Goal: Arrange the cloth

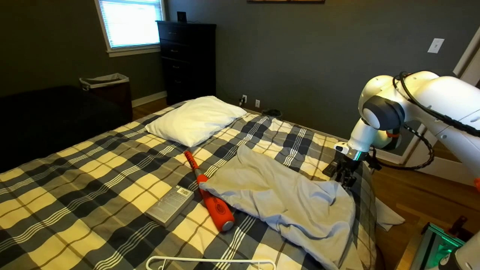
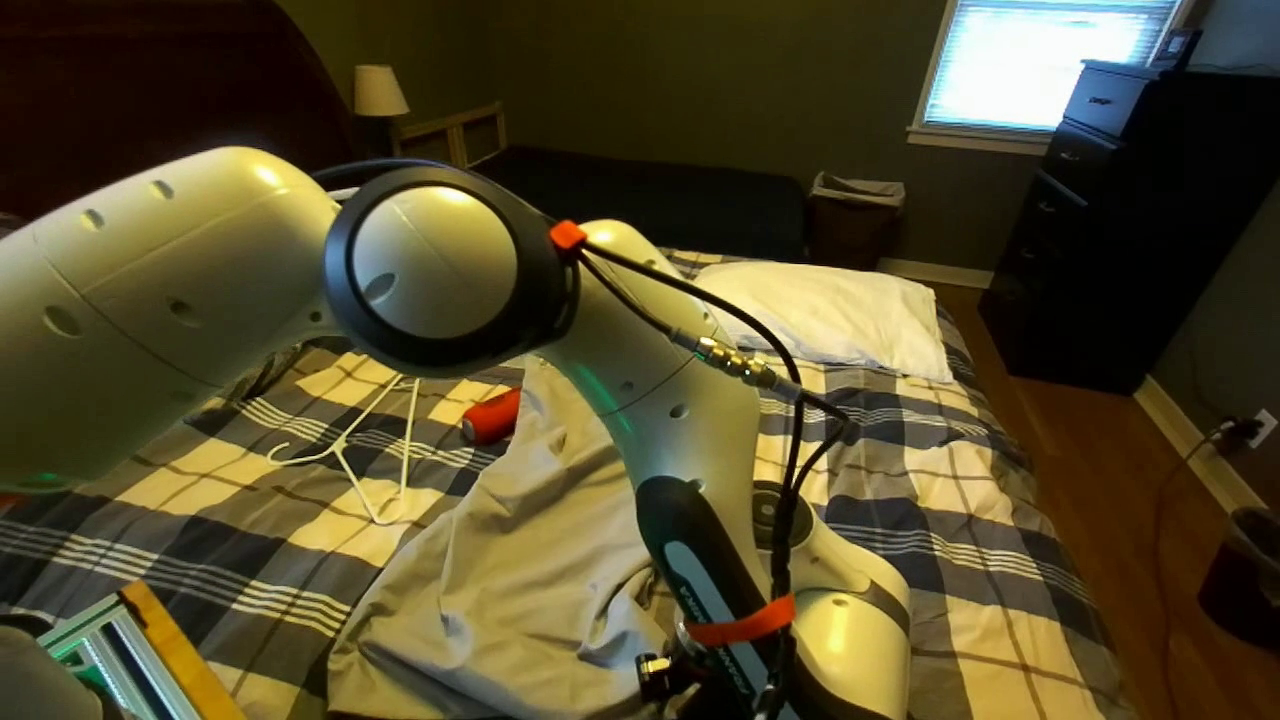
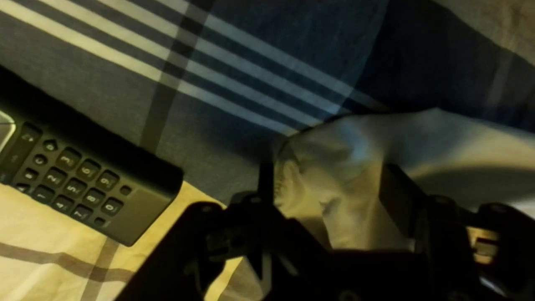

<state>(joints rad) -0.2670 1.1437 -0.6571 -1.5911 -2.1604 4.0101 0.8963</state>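
Observation:
The cloth (image 1: 285,195), a wrinkled pale grey-blue sheet, lies across the plaid bedspread (image 1: 112,225). Its left corner rests over the red bat. It also shows in an exterior view (image 2: 500,560), partly hidden behind the arm. My gripper (image 1: 345,181) points down at the cloth's edge near the bed's side. In the wrist view my gripper (image 3: 328,179) has its fingers apart, with a bunched fold of the cloth (image 3: 347,154) between them. I cannot tell how firmly the fingers touch the fold. The gripper is hidden behind the arm in an exterior view.
A black handset with number keys (image 3: 83,179) lies beside the gripper. The red bat (image 1: 217,210), a grey box (image 1: 170,205), a white hanger (image 1: 210,259) and a white pillow (image 1: 197,120) lie on the bed. White fabric (image 1: 388,213) shows beyond the bed's edge.

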